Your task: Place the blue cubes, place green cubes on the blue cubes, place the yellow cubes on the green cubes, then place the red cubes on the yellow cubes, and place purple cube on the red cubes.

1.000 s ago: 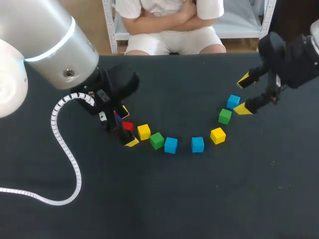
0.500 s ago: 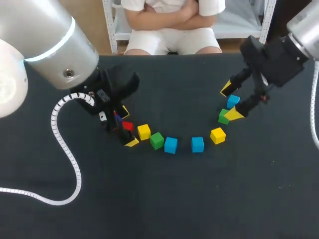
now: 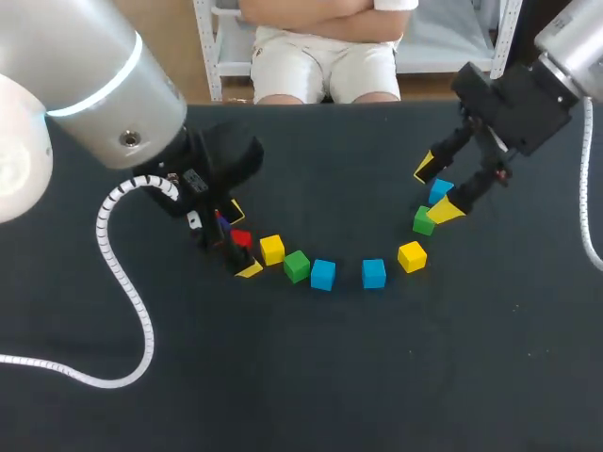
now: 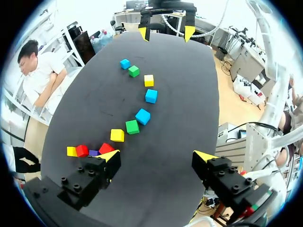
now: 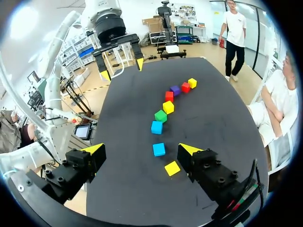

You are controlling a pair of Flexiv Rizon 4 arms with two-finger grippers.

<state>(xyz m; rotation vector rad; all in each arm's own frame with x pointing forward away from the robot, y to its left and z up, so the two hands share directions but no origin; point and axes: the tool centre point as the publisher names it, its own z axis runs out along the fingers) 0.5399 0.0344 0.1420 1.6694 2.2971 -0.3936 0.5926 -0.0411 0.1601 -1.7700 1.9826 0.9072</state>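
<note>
A curved row of cubes lies on the black table (image 3: 311,377): red cube (image 3: 241,238), yellow cube (image 3: 272,249), green cube (image 3: 297,266), two blue cubes (image 3: 323,274) (image 3: 374,273), a second yellow cube (image 3: 411,255), a second green cube (image 3: 424,220) and a third blue cube (image 3: 440,191). The left wrist view adds a purple cube (image 4: 93,152), another red cube (image 4: 82,150) and a yellow cube (image 4: 71,151) at the row's left end. My left gripper (image 3: 242,240) (image 4: 157,156) hangs open over that end, holding nothing. My right gripper (image 3: 435,188) (image 5: 141,149) is open above the right end's blue and green cubes.
A white coiled cable (image 3: 122,282) from my left arm trails over the table's left part. The table's front half and its far middle hold no cubes.
My right gripper has swung left and now hangs over the blue and green cubes at the row's right end. The left arm and all cubes have stayed put.
</note>
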